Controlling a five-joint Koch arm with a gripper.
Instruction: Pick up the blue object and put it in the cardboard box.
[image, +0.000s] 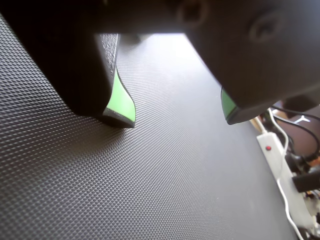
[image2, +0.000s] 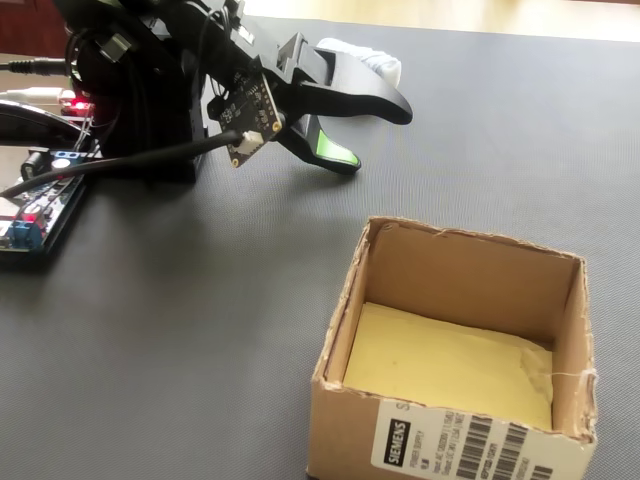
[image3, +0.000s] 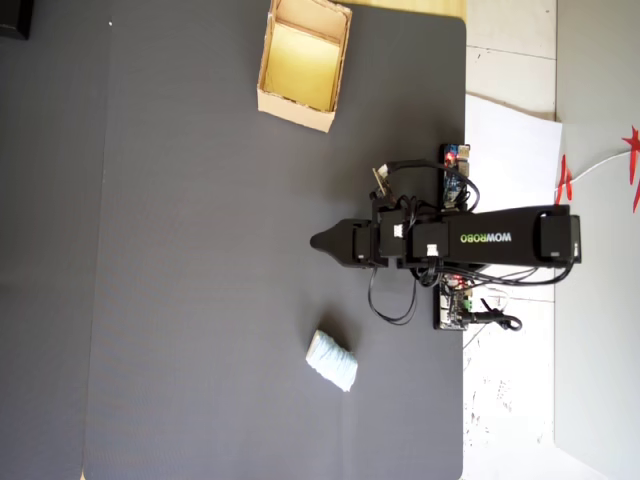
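Blue lump (image3: 332, 360) off to the side of open, empty gripper (image: 177, 116), well apart from cardboard box (image3: 268, 98): risk of closing on bare mat (image: 165, 190).

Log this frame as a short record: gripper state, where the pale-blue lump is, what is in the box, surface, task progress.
gripper: black gripper with green pads, open, empty, low over the mat
blue object: small pale-blue wrinkly soft lump lying on the mat, apart from the gripper, not between the jaws in the wrist view
box: tan cardboard box with yellowish floor, empty, far from the lump in the overhead view
surface: dark textured rubber mat
progress: lump not yet grasped; nothing placed in the box
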